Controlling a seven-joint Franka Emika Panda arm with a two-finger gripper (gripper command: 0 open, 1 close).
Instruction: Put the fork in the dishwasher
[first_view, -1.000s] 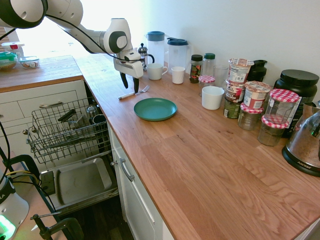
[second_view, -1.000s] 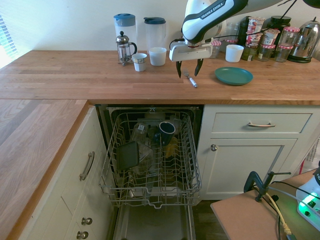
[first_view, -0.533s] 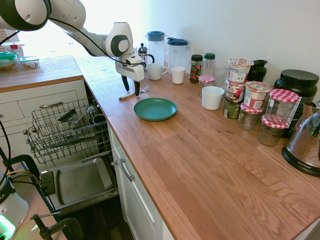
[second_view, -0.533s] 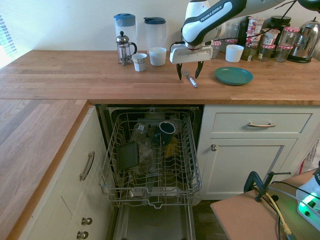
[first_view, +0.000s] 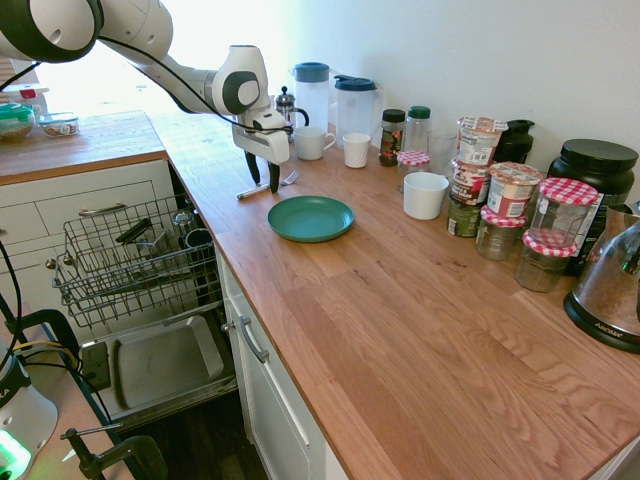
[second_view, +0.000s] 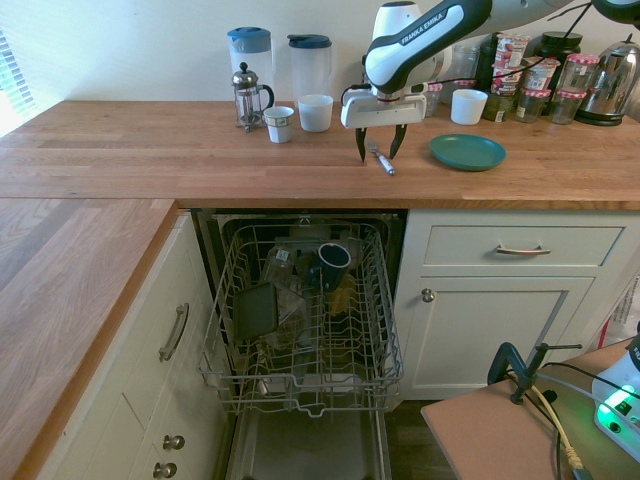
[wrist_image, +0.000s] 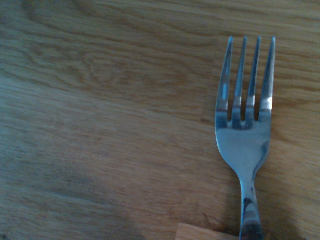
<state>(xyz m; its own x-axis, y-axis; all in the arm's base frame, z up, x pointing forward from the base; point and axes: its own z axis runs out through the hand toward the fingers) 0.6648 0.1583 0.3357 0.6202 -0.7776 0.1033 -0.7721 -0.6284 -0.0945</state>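
Now your gripper stands above the fork, fingers spread on both sides of it, nothing held; this placing probably prepares a grasp across the handle. The fork lies on the wooden counter, near the plate, so you should lift straight. Beyond the counter's front edge, the rack of the dishwasher is pulled out, open from above.

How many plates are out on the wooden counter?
1: the teal plate lies flat on the counter, beside the fork, with the jars farther along. No other plate shows there.
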